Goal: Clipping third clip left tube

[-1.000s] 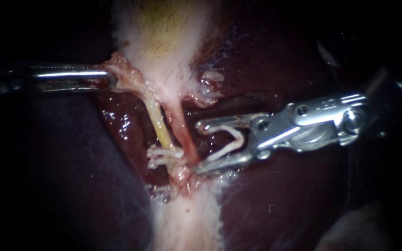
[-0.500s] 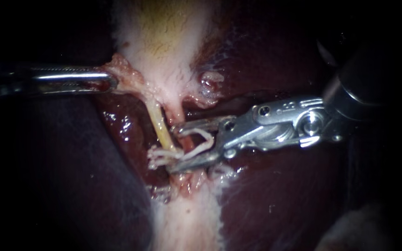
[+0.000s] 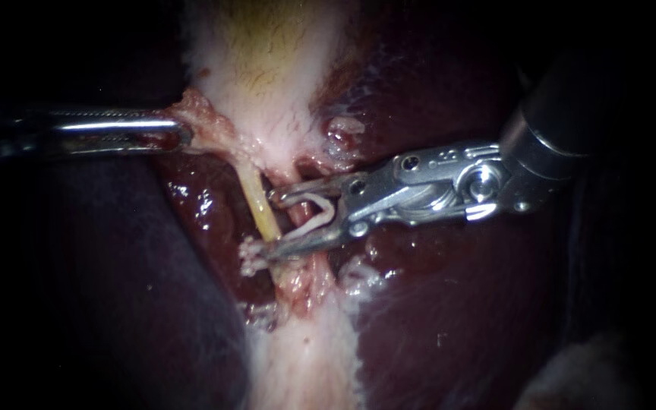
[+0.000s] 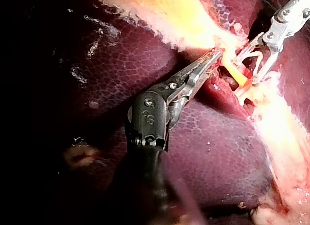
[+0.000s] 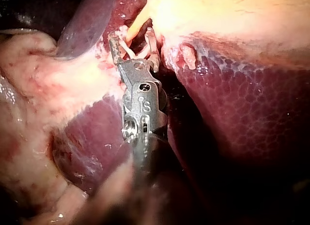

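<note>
Liver point(image 3: 457, 319) dark all round, gallbladder point(image 3: 267, 68) pale above. My left instrument point(image 3: 184, 133) is clamped on the gallbladder edge. My right instrument point(image 3: 275, 226) has wide jaws carrying a white clip point(image 3: 320, 216), tips at the yellow left tube point(image 3: 256, 199), just above placed clips point(image 3: 256, 257).

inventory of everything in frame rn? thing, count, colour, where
liver: 1, dark red-purple, all around the site
gallbladder: 1, pale, yellow-green patch, above the tubes
tissue tag: 1, pink, gallbladder's left edge
yellow tube: 1, yellow, left of the pair
red tube: 1, red-pink, just right of it
clips on the yellow tube: white, bunched at its lower end, count unclear
loaded clip: 1, white, open, red tube between its legs
pale tissue band: 1, whitish, below the tubes
left instrument: 1, metal, shut on the tissue tag
right instrument: 1, metal, holds the loaded clip, tips at the yellow tube
</note>
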`<state>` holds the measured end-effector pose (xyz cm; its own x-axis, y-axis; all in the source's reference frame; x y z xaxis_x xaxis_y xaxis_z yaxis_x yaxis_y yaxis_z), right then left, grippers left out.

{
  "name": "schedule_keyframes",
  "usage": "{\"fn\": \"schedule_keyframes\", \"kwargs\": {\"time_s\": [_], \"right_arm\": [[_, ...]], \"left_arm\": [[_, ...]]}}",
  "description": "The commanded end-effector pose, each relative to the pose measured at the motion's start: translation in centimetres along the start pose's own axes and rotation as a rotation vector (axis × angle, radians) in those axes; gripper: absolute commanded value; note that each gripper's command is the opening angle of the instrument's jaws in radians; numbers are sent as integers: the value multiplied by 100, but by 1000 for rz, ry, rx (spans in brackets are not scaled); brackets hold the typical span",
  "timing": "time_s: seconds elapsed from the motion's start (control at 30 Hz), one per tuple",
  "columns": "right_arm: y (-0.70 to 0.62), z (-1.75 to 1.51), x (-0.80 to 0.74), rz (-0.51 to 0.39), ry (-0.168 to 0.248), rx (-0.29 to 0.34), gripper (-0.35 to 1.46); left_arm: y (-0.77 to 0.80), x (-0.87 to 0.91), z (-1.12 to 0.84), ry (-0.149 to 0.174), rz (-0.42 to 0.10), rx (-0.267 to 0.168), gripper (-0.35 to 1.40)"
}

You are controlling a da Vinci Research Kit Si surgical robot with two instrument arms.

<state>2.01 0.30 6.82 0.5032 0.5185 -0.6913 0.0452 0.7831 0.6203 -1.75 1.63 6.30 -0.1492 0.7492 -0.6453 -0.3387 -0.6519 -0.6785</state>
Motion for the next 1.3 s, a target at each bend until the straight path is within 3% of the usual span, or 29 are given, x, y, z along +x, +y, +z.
{"fn": "schedule_keyframes", "kwargs": {"time_s": [0.03,0.2,0.37,0.57,0.7,0.83,0.9,1.03,1.3], "right_arm": [[2,1,0,1,1,-1,47],[7,11,6,5,-1,-8,48],[8,25,15,6,30,-11,48],[6,33,22,10,81,-8,49],[3,35,26,60,141,2,49],[0,32,32,116,249,80,49],[-2,28,38,124,281,125,49],[-12,18,55,126,310,195,49],[-37,5,88,120,351,252,45]], "left_arm": [[0,0,0,0,0,0,-35],[0,0,1,0,0,1,-35],[0,0,1,0,0,1,-35],[0,-1,3,1,0,2,-35],[0,-1,3,1,0,2,-35],[-2,-2,4,1,1,2,-35],[-3,-2,4,1,1,2,-35],[-3,-3,4,0,1,1,-35],[-4,-3,3,0,1,1,-35]]}}
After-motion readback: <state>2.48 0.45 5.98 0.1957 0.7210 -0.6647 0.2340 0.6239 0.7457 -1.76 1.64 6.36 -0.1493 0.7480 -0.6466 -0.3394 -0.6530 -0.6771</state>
